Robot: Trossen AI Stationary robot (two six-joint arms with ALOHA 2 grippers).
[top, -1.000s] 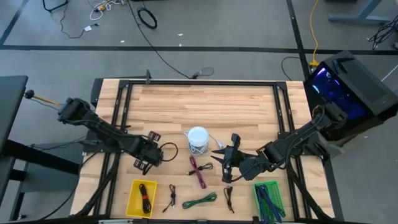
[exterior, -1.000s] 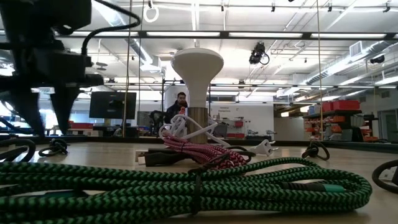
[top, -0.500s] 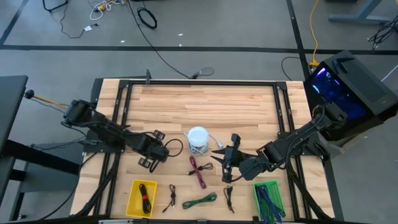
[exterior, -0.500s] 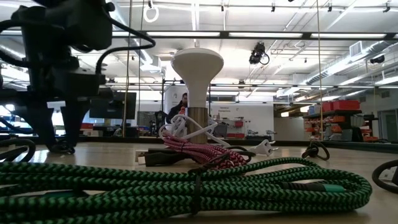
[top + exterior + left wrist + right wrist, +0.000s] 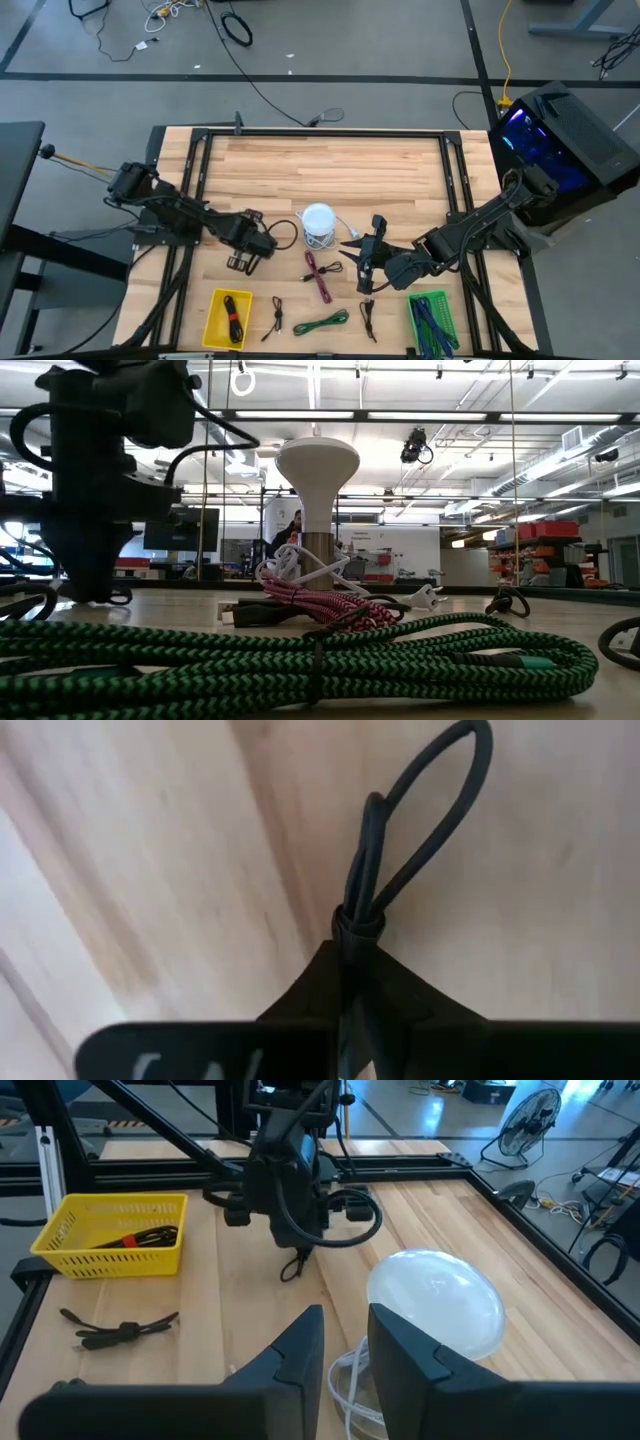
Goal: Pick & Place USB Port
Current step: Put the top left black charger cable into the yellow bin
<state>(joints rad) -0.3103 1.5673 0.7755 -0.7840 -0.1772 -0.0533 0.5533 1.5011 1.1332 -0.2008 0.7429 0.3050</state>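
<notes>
Left gripper (image 5: pixel 243 262) centre-left, fingers closed on black cable (image 5: pixel 372 870) at its tie | light, floppy; I'd keep hold there | right gripper (image 5: pixel 362 262) idle, slightly parted, empty.

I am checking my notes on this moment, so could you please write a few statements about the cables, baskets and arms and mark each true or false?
1. The left end effector is closed on a thin black looped cable. True.
2. The yellow mesh basket holds a black coiled cable. True.
3. The green mesh basket sits at the table's far edge. False: it is at the near edge, on the right.
4. The white dome-shaped lamp lies tipped over. False: it stands upright.
5. The right end effector grips the green braided cable. False: it is open, holding nothing.
</notes>
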